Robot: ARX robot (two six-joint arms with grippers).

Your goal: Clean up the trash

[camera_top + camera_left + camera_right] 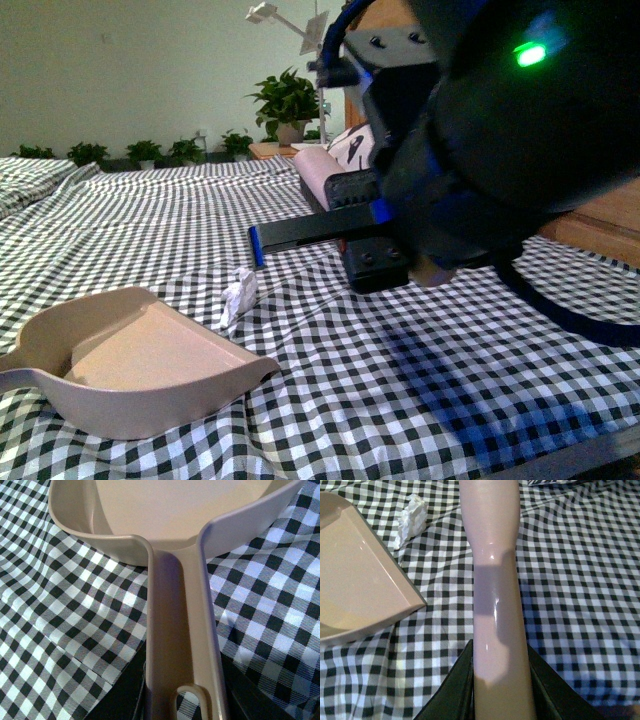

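Note:
The trash [238, 295], a small crumpled white scrap, lies on the black-and-white checked cloth just beyond the far corner of the beige dustpan [150, 370]. It also shows in the right wrist view [412, 517], beside the dustpan's edge [355, 580]. My left gripper [185, 680] is shut on the dustpan handle [175, 620]; the pan rests on the cloth. My right gripper [500, 650] is shut on the pinkish-beige brush handle [492, 555], held above the cloth to the right of the trash. The brush's bristles are out of view. The right arm [480, 130] fills the upper right of the front view.
The checked cloth [400, 400] covers the whole surface, with folds at the far left. A white pillow with black print [352, 145], a potted plant [288, 105] and a row of small plants [150, 152] stand at the back. A wooden board [600, 225] is at the right.

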